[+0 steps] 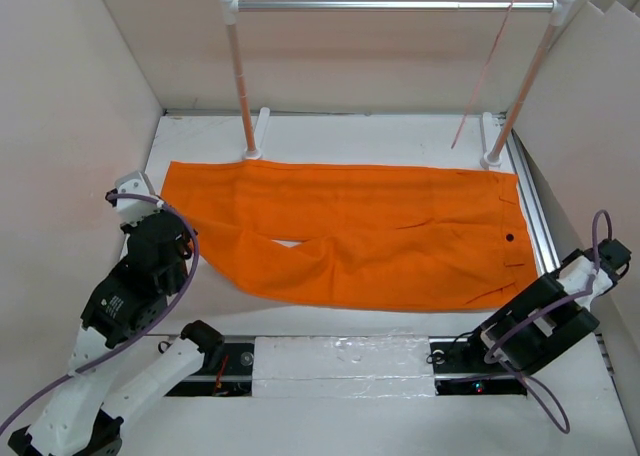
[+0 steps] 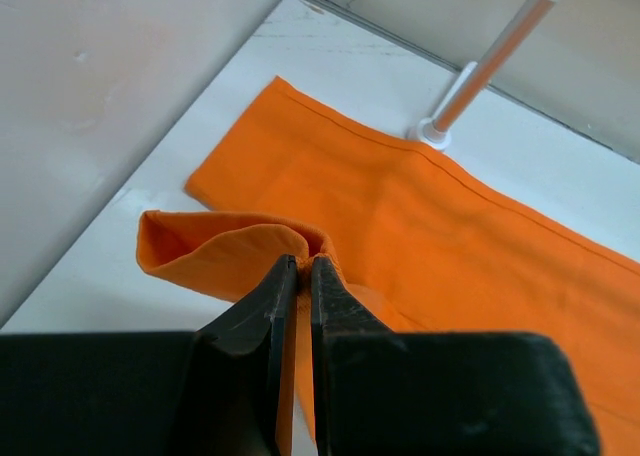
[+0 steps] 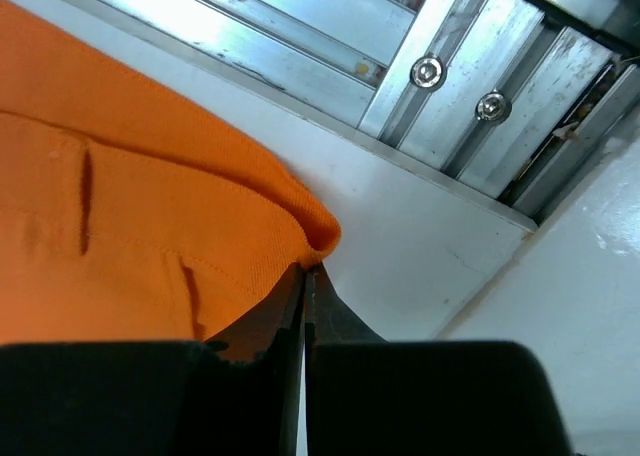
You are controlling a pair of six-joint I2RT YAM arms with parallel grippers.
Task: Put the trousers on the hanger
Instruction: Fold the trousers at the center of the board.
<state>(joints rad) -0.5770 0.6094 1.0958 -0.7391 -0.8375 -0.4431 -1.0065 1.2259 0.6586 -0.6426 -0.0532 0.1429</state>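
1. The orange trousers (image 1: 380, 226) lie spread flat on the white table (image 1: 350, 136), across the middle of the top view. The waist end is at the right of the picture, with a small dark button (image 1: 509, 238) on it. The two legs reach to the left.
2. The pink hanger (image 1: 485, 76) hangs from the silver rail (image 1: 400, 6) in the upper right of the top view, close to the right post (image 1: 525, 86). It does not touch the trousers, and it is well apart from both grippers.
3. The left gripper (image 2: 303, 268) is at the leg end of the trousers, at the left middle of the top view. Its fingers are squeezed almost together, with a fold of orange cloth pinched between them. The cloth by the tips is lifted into a little loop, and the rest lies flat beyond it.
4. The foot of the left post (image 2: 432, 131) stands just beside the far edge of the trousers, in the upper right of the left wrist view.
5. The right gripper (image 3: 304, 272) is at the waist end, in the lower right of the top view. Its fingers are pressed close together, and the near corner of the trousers is bunched up right at the tips.
6. A metal track (image 3: 440, 66) runs across the top of the right wrist view, past that corner, with a strip of white table between them
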